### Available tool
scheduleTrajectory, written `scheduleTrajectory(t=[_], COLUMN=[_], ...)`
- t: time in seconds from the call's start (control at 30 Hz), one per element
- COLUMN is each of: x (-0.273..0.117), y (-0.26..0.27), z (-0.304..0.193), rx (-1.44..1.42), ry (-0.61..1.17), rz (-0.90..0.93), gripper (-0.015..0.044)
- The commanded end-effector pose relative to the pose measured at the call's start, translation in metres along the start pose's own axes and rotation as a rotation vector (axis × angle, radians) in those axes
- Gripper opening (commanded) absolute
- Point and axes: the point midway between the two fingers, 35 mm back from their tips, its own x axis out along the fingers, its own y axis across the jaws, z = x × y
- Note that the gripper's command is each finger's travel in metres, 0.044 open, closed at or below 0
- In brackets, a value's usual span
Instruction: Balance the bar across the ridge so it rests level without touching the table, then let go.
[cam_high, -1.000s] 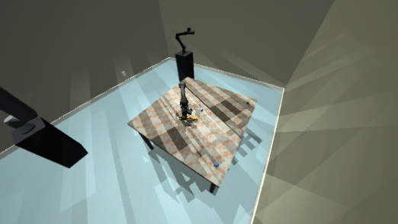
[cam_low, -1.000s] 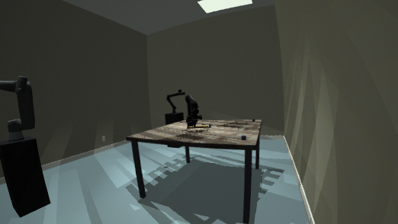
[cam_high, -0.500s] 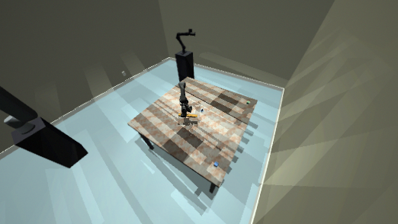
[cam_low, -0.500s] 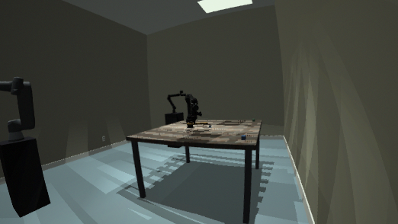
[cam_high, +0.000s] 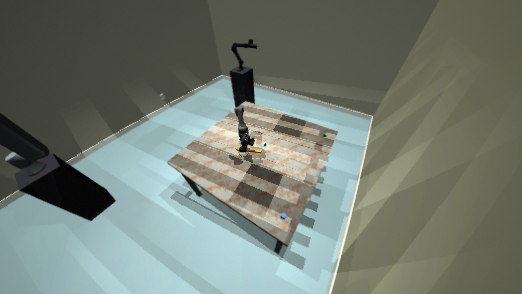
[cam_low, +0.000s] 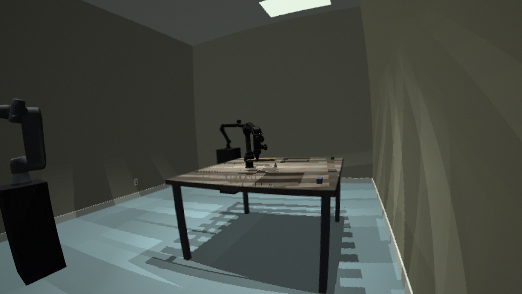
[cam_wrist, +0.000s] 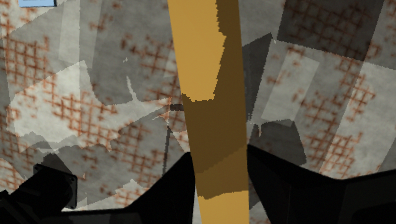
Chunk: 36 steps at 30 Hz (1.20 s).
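Observation:
The yellow-orange bar (cam_high: 256, 150) (cam_low: 268, 159) (cam_wrist: 214, 125) is between the two black fingers of my gripper (cam_high: 243, 149) (cam_low: 257, 158) (cam_wrist: 218, 154). The gripper is shut on it. In the exterior view the bar looks roughly level and a little above the table (cam_high: 210, 165) (cam_low: 200, 176). In the wrist view it runs from the top edge to the bottom edge, so its ends are hidden. A small blue piece, seemingly the ridge (cam_high: 265, 144) (cam_low: 275, 165), stands on the table just beyond the bar, not under it. A light blue edge shows at the wrist view's top left.
A blue block (cam_high: 283, 216) (cam_low: 319, 180) lies near one table corner. A small green object (cam_high: 325, 135) (cam_low: 332, 158) lies near another corner. Other dark arms stand on black pedestals (cam_high: 242, 85) (cam_low: 31, 230) off the table. Patchy shadows cross the tabletop.

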Motion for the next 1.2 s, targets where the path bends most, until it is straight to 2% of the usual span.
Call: scheduleTrajectory(t=[0.0,1.17], x=[-0.004,-0.005], y=[0.006,0.105], z=[0.013,0.108], rx=[0.015,0.129], ry=[-0.006,-0.015], rz=[-0.012,-0.002], gripper=[0.0000,0.0000])
